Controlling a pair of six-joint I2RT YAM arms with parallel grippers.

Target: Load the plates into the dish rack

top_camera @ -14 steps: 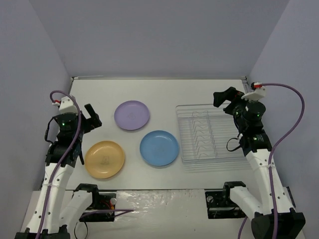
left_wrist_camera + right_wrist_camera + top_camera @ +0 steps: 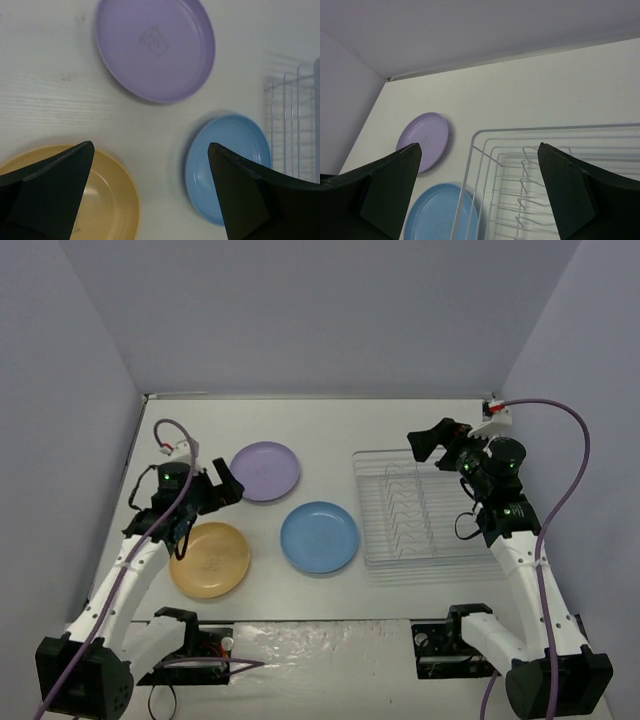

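Observation:
Three plates lie flat on the white table: a lilac plate (image 2: 265, 471), a sky-blue plate (image 2: 319, 537) and a yellow-orange plate (image 2: 210, 559). The clear dish rack (image 2: 415, 510) stands to the right of them with nothing in it. My left gripper (image 2: 226, 483) is open and empty, held above the table between the yellow plate (image 2: 107, 197) and the blue plate (image 2: 220, 165), with the lilac plate (image 2: 156, 47) ahead. My right gripper (image 2: 428, 443) is open and empty, raised over the rack's far end (image 2: 545, 170); the lilac plate (image 2: 423, 140) and blue plate (image 2: 440, 215) show to its left.
Grey walls close the table at the back and both sides. A purple cable loops from each arm. The arm bases and mounts sit along the near edge.

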